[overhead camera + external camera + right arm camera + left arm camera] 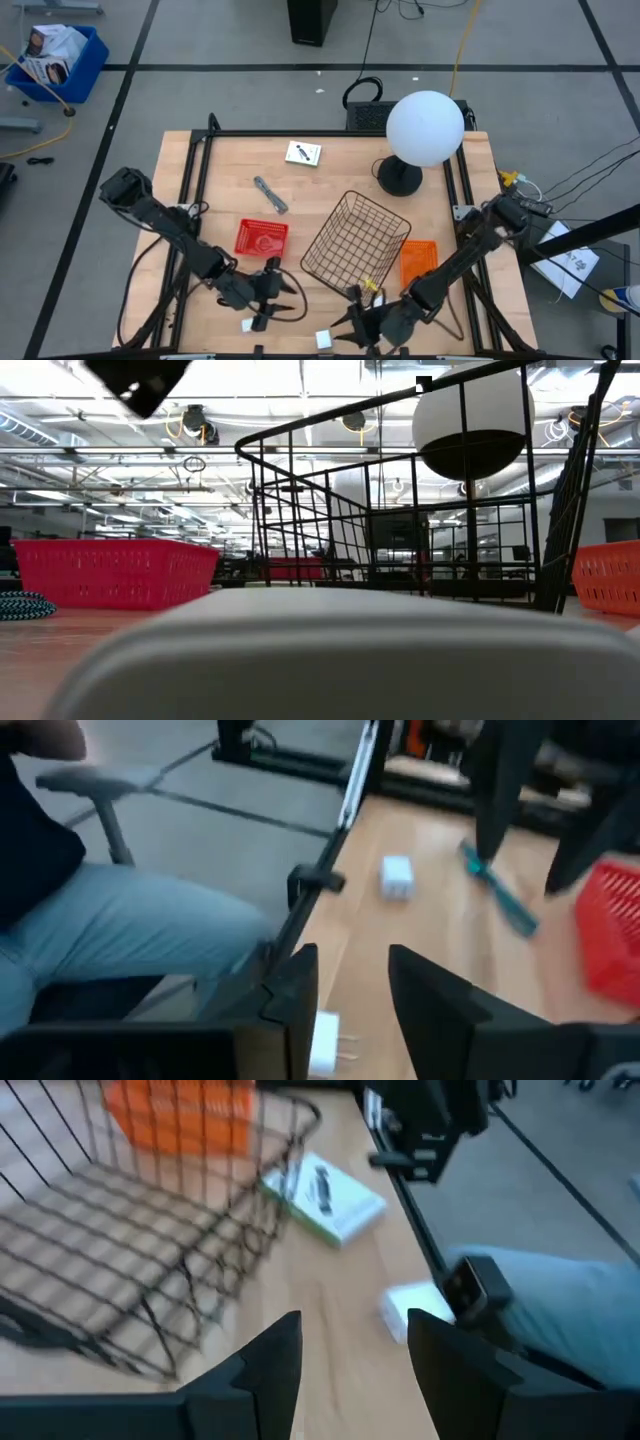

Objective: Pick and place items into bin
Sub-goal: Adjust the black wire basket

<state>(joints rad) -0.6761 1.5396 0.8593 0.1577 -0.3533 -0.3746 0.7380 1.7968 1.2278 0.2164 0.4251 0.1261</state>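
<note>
Your right gripper (350,995) was nearer: a tiny white block (325,1042) lay just at its fingers, which stood apart and held nothing. From above, that block (324,340) lay at nine o'clock from the claw (360,328). Your left gripper (285,297), fingers apart too, moved beside the other block (248,325).

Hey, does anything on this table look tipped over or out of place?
Yes. The black wire basket sits turned at an angle, though flat on the table. A white block lies at the table's near edge.
</note>
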